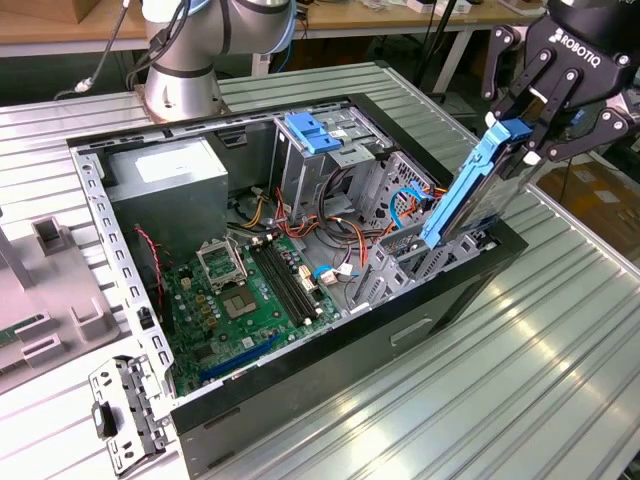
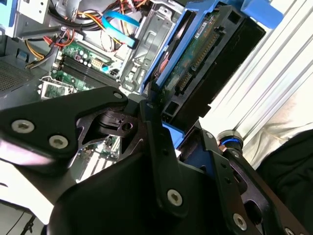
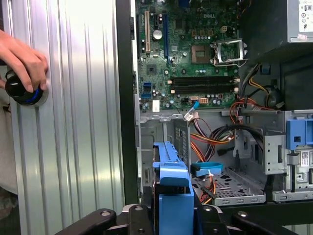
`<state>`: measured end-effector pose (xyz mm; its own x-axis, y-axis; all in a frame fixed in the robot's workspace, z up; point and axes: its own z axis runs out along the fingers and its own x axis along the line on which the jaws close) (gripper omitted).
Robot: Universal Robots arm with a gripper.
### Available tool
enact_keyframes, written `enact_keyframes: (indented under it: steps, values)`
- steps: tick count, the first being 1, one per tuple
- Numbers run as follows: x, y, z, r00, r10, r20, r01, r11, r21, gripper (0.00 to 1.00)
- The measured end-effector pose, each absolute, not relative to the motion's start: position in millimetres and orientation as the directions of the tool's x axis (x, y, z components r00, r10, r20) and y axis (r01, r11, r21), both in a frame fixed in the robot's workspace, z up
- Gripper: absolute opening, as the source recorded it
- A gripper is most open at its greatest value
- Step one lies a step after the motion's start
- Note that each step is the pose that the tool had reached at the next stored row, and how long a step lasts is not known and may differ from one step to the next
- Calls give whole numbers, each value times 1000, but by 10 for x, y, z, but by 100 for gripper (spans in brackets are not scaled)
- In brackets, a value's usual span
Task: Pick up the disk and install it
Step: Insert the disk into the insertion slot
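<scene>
- Gripper (image 1: pixel 522 140) is clamped tight on the upper end of the disk (image 1: pixel 468 195), with fingers against the blue carrier's 2 sides.
- The disk stands steeply tilted, its top leaning out toward the exterior view's right. Its lower end is at the computer case's right wall, still just above the metalwork of the drive bay (image 1: pixel 400 255).
- My read: the tilt is to feed the leading end into the bay at an angle. It is not seated flat, so the install looks still to come.
- The case lies open side up on the slatted table (image 1: pixel 560 380), which gives the arm a way in from above.
- Motherboard (image 1: pixel 250 290) fills the near left half, and the power supply box (image 1: pixel 165 170) sits far left.
- The taller drive cage with the blue latch (image 1: pixel 315 135) stands far middle, well apart from the disk.

What each view adds:
- The exterior view gives the whole tilt and the grip point.
- The second wrist view shows the disk's underside (image 2: pixel 195 54), a green circuit board with a connector row.
- The first wrist view looks along the carrier (image 3: pixel 171 181) into the bay. It shows a perforated bay floor (image 3: pixel 230 183) and loose cables (image 3: pixel 210 137) just beside the path, which I judge a likely snag.
- The first wrist view also shows a person's hand (image 3: pixel 22 58) resting on a black knob (image 3: pixel 22 93) on the table, outside the case and well apart from the disk.
</scene>
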<state>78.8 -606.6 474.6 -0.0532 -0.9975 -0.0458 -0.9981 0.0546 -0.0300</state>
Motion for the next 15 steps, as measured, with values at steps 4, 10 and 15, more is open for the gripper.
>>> enact_keyframes:
  steps: [4, 10, 15]
  values:
    - [690, -6064, 4738, -53, -997, -48, -998, 55, -30, 37]
    - [593, -6022, 4699, -53, -997, -50, -998, 55, -30, 37]
    - [578, -5972, 4637, -53, -996, -69, -998, 55, -29, 37]
